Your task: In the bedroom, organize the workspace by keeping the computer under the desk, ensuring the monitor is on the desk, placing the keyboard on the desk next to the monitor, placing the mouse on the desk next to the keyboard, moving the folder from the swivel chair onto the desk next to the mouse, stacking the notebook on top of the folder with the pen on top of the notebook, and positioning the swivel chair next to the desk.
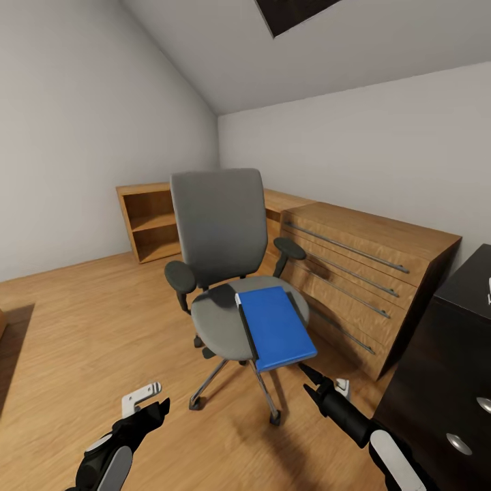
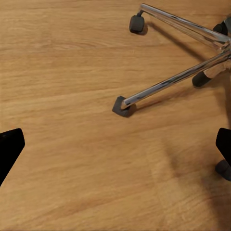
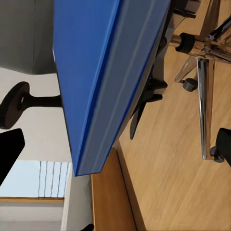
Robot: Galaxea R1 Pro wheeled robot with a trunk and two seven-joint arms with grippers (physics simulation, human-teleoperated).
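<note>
Nearby, blue folder flat on swivel chair seat; left gripper and right gripper both spread, holding nothing.

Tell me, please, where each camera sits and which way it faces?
Head view: from the head, down over both arms, left gripper and right gripper, at the swivel chair bearing the folder.
Left wrist view: down at floor and chair base.
Right wrist view: along the folder's edge.
All share the chair.
</note>
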